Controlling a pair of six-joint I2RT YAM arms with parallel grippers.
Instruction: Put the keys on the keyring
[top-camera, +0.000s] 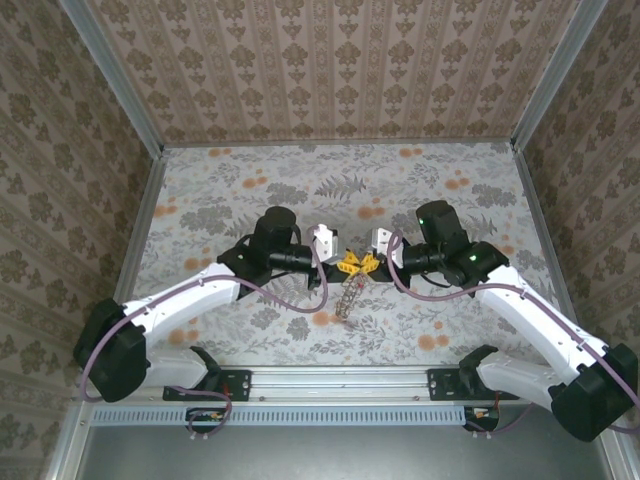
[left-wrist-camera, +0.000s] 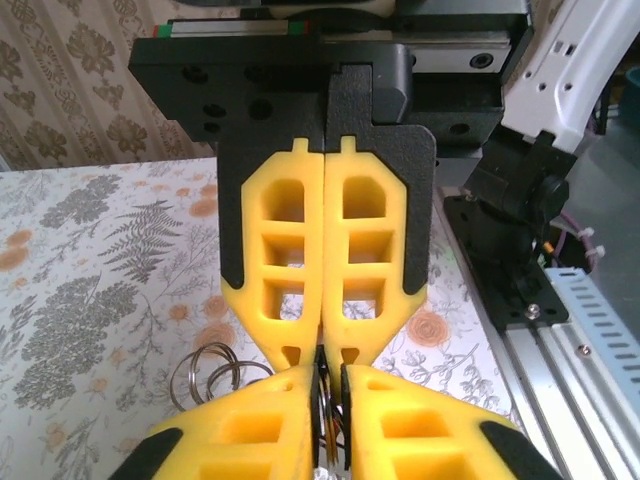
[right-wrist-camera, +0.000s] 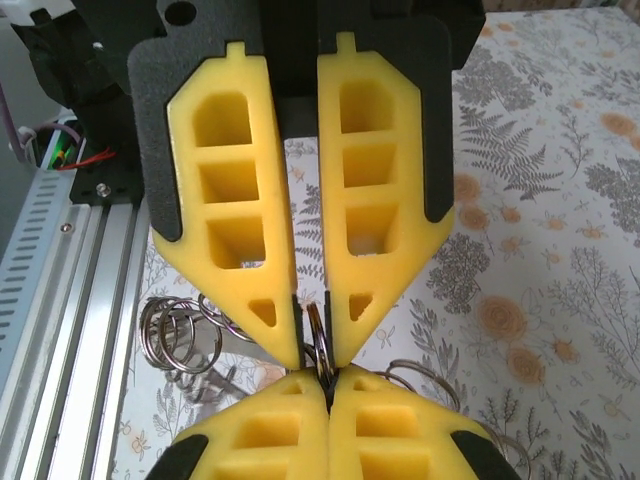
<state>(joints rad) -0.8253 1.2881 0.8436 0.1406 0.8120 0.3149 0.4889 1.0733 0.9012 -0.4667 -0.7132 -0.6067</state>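
My two grippers meet tip to tip over the middle of the flowered table. The keyring (top-camera: 345, 297) is a string of linked silvery split rings that hangs below them to the cloth. My left gripper (top-camera: 347, 265) is part open around one ring, a thin slot left between its pads (left-wrist-camera: 333, 378). Seen from the right wrist, that ring (right-wrist-camera: 317, 330) stands upright between the left gripper's fingers. My right gripper (top-camera: 368, 264) is shut, its tips (right-wrist-camera: 328, 380) pinching the same ring's lower edge. More rings (left-wrist-camera: 205, 372) dangle to the side. The keys are out of view.
An aluminium rail (top-camera: 340, 380) with both arm bases runs along the near edge of the table. It also appears beside the grippers as a slotted rail (right-wrist-camera: 60, 280). Patterned walls close in the left, right and far sides.
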